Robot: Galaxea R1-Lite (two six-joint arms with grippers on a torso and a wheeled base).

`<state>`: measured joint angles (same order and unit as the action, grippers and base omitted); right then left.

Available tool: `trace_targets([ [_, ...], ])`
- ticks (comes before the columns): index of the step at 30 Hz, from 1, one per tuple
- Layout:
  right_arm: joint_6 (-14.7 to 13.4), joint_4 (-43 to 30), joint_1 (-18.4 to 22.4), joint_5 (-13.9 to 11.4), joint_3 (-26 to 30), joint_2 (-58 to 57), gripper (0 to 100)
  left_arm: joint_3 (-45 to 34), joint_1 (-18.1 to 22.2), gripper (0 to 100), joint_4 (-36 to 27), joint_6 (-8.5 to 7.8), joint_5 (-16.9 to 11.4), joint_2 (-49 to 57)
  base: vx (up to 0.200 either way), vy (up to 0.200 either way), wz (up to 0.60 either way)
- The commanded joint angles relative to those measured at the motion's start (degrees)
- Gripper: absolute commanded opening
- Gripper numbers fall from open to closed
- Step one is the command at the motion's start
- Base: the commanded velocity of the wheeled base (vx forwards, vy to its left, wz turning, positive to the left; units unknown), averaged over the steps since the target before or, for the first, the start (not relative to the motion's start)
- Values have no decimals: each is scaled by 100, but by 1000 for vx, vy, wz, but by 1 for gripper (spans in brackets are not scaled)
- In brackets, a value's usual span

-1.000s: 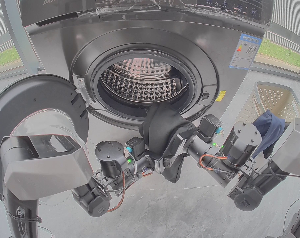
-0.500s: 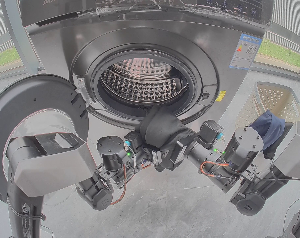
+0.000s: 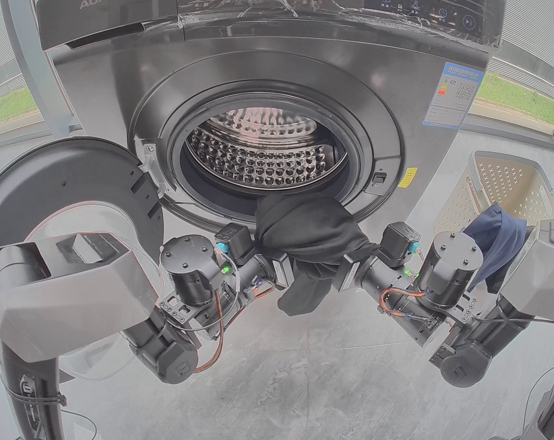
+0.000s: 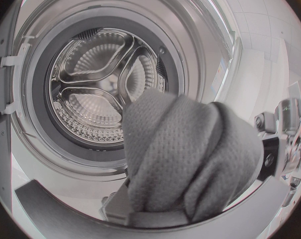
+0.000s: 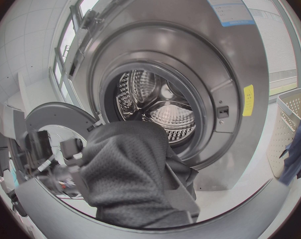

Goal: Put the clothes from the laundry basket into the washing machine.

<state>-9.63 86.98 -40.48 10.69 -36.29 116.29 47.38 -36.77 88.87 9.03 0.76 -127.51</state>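
Note:
A black garment (image 3: pixel 307 230) hangs bunched just below and in front of the washing machine's open porthole (image 3: pixel 262 148). My left gripper (image 3: pixel 288 271) and right gripper (image 3: pixel 345 268) are shut on it from either side, and a tail of cloth droops between them. The cloth covers only the fingertips of both grippers. In the left wrist view the garment (image 4: pixel 187 153) drapes over a finger (image 4: pixel 115 206), with the steel drum (image 4: pixel 100 87) behind it. In the right wrist view the garment (image 5: pixel 130 173) lies over a finger (image 5: pixel 182 191). No clothes show in the drum.
The round door (image 3: pixel 63 197) stands swung open at the left, close to my left arm. A beige laundry basket (image 3: pixel 509 181) sits on the floor at the right, with a blue garment (image 3: pixel 497 239) hanging over its rim. Grey floor lies below the arms.
The left gripper has risen slightly and the right gripper has come down a little with the black garment. The left gripper closed in on the cloth, which now spreads between the two instead of hanging from the right one.

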Motion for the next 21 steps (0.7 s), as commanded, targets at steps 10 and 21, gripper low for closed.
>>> trace_targets([
  [10,-13,82,6,21,-36,325,0,-247,-76,0,-1,28,-5,403,0,0,0],
  [21,67,109,-205,-392,808,-458,100,-871,-67,0,-19,28,4,939,0,0,0],
])
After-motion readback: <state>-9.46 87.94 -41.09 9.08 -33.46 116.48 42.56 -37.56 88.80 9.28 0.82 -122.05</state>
